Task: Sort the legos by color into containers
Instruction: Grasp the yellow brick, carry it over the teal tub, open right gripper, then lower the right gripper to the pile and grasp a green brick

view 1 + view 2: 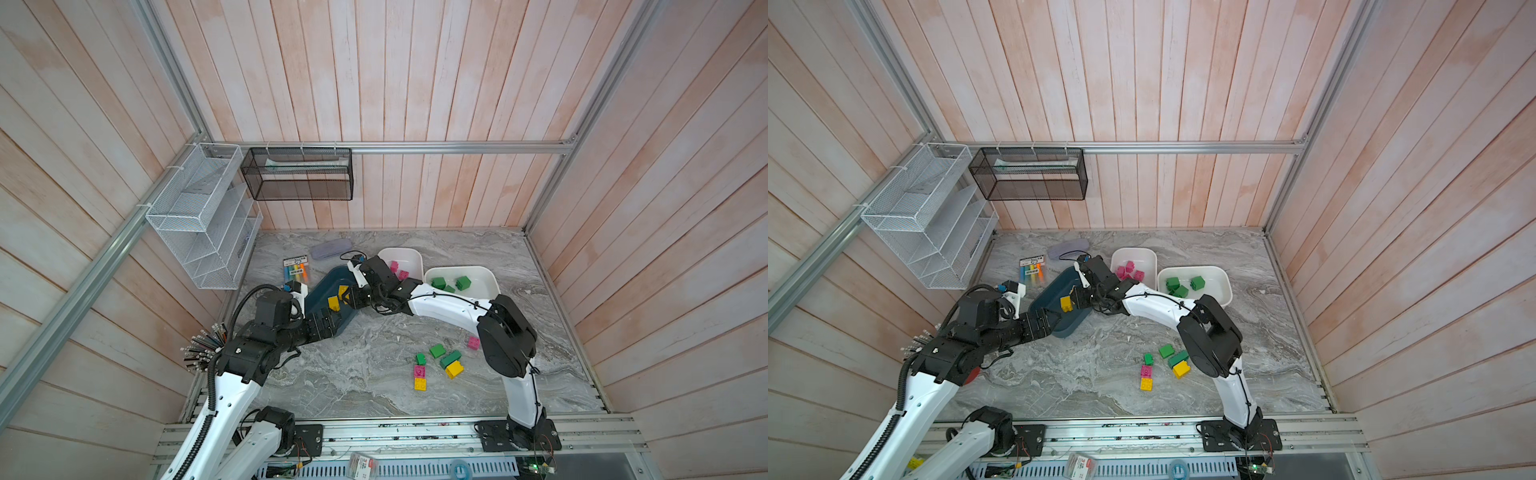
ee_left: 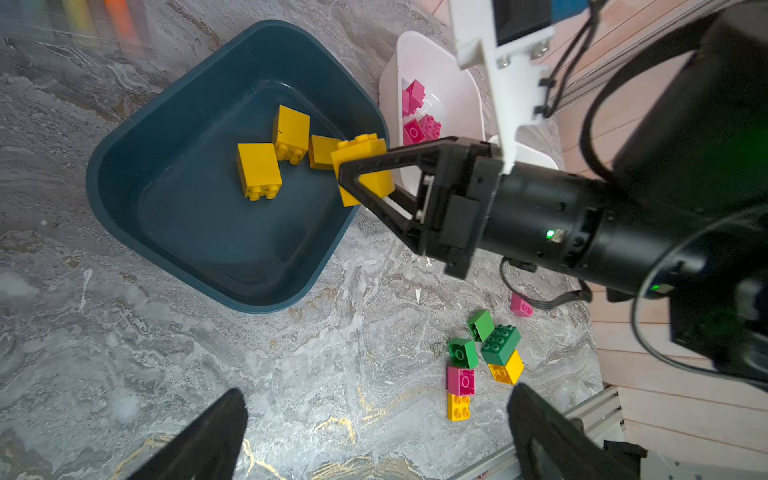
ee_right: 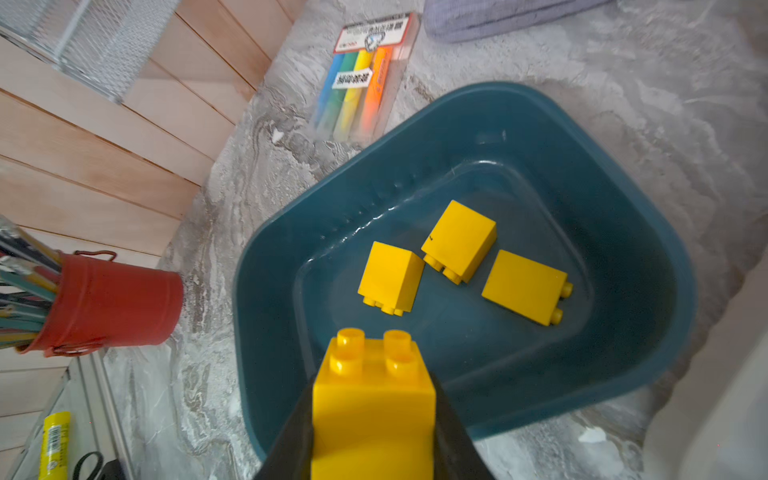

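A grey marbled tabletop [image 1: 353, 374], boxed in by pale pink plank walls, carries the sorting job. Left of centre in both top views the right gripper [image 2: 353, 176] is clamped on a yellow brick [image 3: 374, 407], studs pointing away from the wrist, and holds it above the teal tub [image 3: 602, 166]. In the left wrist view the brick hangs over the tub's right-hand corner, close to the rim rather than over the middle. Three yellow bricks [image 3: 459, 239] already lie on their sides on the tub floor. The left gripper [image 2: 378, 432] stands wide open and empty, near the tub's lower end in the top views. To finish this drop well, I would carry the brick a little further inward, clear of the rim, lower it toward the bare floor beside the others, then spread the jaws fully so it falls without bouncing out. More green, pink and yellow loose bricks [image 1: 451, 359] wait at lower centre-right.
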`<action>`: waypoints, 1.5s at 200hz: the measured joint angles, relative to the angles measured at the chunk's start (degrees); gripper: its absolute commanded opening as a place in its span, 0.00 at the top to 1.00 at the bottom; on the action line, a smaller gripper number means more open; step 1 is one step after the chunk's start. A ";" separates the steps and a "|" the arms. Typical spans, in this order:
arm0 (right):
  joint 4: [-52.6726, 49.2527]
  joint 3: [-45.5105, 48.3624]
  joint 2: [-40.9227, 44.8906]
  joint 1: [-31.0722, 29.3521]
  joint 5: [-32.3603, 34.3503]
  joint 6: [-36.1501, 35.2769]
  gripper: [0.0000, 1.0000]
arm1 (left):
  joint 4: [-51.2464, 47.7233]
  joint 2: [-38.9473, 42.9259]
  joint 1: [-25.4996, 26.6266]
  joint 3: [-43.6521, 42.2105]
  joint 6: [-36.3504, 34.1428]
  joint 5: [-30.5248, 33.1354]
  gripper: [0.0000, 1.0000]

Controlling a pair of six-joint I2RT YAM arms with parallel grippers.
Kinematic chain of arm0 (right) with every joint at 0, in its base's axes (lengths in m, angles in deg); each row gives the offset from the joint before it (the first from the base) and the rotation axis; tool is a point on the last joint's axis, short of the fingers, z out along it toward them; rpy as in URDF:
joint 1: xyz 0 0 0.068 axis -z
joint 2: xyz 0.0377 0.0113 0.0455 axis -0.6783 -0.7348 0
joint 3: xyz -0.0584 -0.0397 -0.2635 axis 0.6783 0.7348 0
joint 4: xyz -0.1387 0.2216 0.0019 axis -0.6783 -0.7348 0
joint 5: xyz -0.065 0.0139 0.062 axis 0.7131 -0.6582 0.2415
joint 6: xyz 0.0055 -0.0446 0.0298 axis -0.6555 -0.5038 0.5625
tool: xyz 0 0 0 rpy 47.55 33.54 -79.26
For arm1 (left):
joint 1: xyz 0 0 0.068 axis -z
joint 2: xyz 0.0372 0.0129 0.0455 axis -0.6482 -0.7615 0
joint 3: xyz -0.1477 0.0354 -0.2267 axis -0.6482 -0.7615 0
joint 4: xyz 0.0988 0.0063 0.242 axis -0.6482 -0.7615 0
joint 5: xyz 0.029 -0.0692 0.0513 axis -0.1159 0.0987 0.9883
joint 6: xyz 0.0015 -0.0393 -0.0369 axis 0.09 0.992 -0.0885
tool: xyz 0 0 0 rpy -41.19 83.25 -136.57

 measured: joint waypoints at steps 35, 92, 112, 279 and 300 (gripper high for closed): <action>-4.57 -6.95 -6.29 -0.02 1.38 -0.85 0.66 | 0.00 0.04 -0.13 -0.63 0.57 0.13 0.00; -8.55 -10.95 -6.82 0.15 3.48 -2.89 0.40 | 0.09 0.04 -0.20 -0.85 0.55 0.09 0.00; -9.79 -10.60 -5.53 0.79 3.91 -3.56 0.38 | 0.11 0.00 -0.22 -1.07 0.55 -0.39 0.00; -22.88 42.69 39.58 4.96 5.42 -2.45 0.28 | 4.90 -3.63 -0.35 -2.34 1.03 -6.47 0.00; -22.91 43.36 38.71 4.59 5.42 -2.38 0.32 | 5.27 -3.61 -0.35 -2.80 1.27 -6.95 0.00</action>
